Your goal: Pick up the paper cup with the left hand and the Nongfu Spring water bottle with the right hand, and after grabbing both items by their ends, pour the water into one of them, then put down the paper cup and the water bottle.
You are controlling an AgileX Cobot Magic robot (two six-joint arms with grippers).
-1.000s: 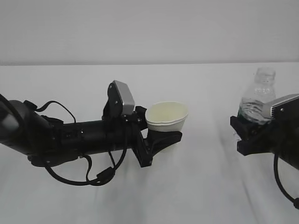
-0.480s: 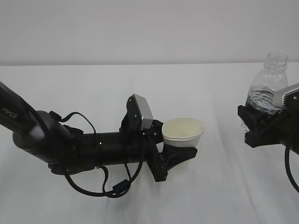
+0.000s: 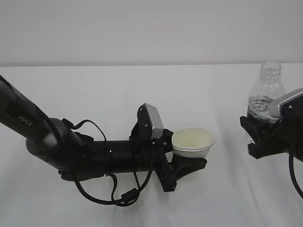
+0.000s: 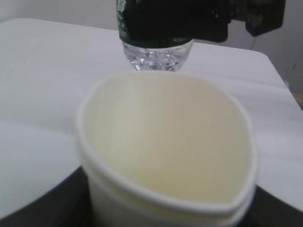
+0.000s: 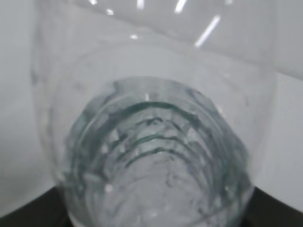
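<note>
**Cup and bottle held aloft, well apart**

Nearest the exterior camera, the left claw (image 3: 189, 161) is seen closed on the paper cup (image 3: 192, 142), which is gripped at its lower part and held upright above the counter (image 3: 142, 90). The cup is white, thin-walled and tapered, with a rolled rim; in the left wrist view its rim (image 4: 165, 142) is squeezed out of round into a rounded teardrop, and a matte cream inside is shown. No liquid can be made out in it. The left arm is black and smooth, with loose cable hanging beneath.

A wide band of bare white counter lies between the cup and the bottle.

At the right edge, the Nongfu Spring water bottle (image 3: 266, 97) is held near its base by the right claw (image 3: 258, 135), roughly upright, neck open and uppermost. It is clear, ribbed plastic; the water (image 5: 156, 161) is seen through its wall in the lower part. Beyond, the counter's far edge meets a plain pale wall.
</note>
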